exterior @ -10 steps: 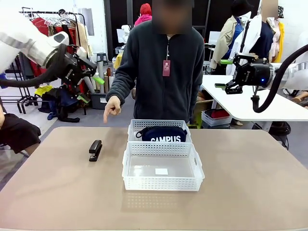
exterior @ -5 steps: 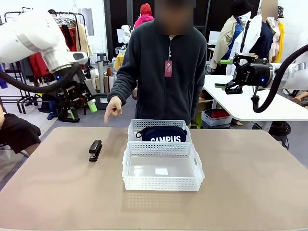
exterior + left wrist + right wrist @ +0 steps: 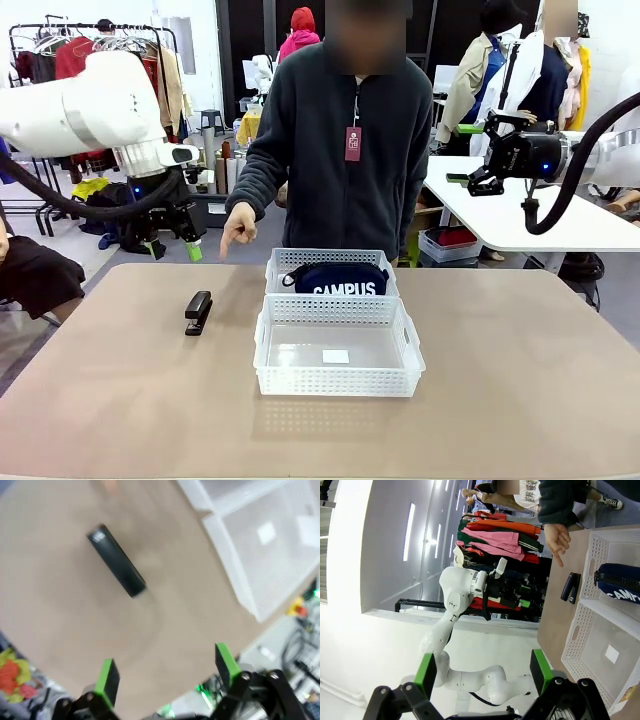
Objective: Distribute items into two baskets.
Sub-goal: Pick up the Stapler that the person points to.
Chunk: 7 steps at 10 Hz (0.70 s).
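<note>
Item 1: left gripper [image 3: 175, 248]. Jaws stood wide, nothing between the green pads, pointed down above the table [image 3: 520, 380] near its far edge.

Item 2: black stapler [image 3: 198, 312]. Lay flat on the bare table, below and just ahead of the left gripper's fingertips, untouched. A person's hand [image 3: 235, 225] pointed downward just beside that gripper.

Item 3: navy "CAMPUS" pouch [image 3: 338, 280]. Sat inside the far basket [image 3: 290, 260], off to the left gripper's inner side, toward the other arm.

Item 4: near basket [image 3: 335, 380]. Touched the far one, wall to wall. It held no item; only a small white label showed on its floor.

Item 5: right gripper [image 3: 483, 669]. Jaws wide and empty, held high and well apart from both baskets.

Status, as I judged it: half done. The pouch was placed; the stapler was left to pick up, most likely for the near basket.
</note>
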{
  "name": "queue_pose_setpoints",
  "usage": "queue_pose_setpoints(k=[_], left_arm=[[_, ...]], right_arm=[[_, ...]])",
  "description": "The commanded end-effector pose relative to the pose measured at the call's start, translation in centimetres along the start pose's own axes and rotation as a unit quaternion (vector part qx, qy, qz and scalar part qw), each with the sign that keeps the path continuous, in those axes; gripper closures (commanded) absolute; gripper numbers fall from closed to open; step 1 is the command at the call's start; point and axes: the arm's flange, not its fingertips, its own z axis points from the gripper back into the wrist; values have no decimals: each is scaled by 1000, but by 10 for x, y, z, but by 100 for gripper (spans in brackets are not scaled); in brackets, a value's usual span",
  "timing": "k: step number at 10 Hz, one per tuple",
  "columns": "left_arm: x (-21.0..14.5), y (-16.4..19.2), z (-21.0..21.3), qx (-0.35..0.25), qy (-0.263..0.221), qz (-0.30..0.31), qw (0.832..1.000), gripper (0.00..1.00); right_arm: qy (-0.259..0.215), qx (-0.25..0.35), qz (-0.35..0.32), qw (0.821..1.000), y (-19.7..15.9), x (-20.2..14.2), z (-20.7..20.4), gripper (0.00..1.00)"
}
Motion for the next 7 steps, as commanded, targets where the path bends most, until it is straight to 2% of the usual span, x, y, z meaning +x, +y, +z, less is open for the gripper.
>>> queue_pose_setpoints(k=[1,2,7], left_arm=[[-9,4,-7,4,-66,30,997,0],[0,0,0,0,0,0,1000,0],[0,-2,-6,-5,-6,5,1000,0]], right_arm=[[1,6,-1,1000,1,-1,0,0],[1,6,-1,1000,1,-1,0,0],[1,6,-1,1000,1,-1,0,0]])
